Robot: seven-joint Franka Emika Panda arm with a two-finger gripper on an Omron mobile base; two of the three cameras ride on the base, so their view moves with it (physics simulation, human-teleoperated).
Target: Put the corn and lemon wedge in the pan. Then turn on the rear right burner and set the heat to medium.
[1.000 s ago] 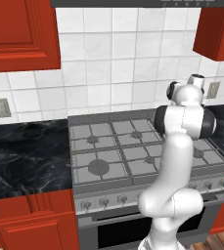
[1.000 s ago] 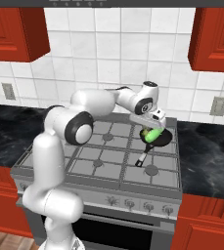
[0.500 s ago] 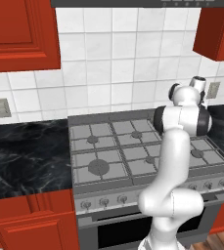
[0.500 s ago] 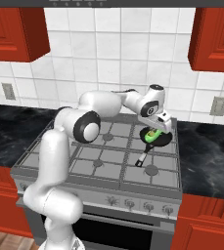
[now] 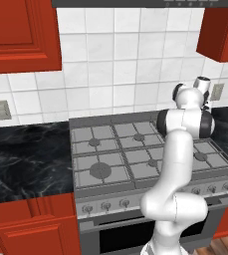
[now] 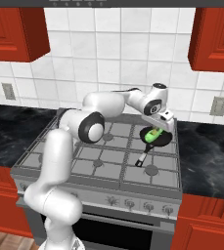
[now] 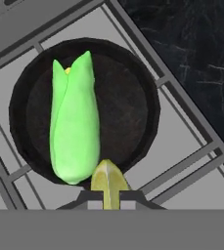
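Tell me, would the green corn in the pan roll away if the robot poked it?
Probably a bit. The corn looks rounded and long, so a sideways nudge might roll it, but the pan's raised rim would likely stop it. Its tapered shape suggests it would curve rather than roll straight.

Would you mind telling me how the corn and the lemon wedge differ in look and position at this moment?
The corn is bright green, long and tapered; the lemon wedge is yellow, pointed and far smaller. The corn lies flat inside the pan, free of the gripper; the lemon wedge is pinched between the shut fingertips, hanging over the pan's near rim. Both are over the pan on the stove.
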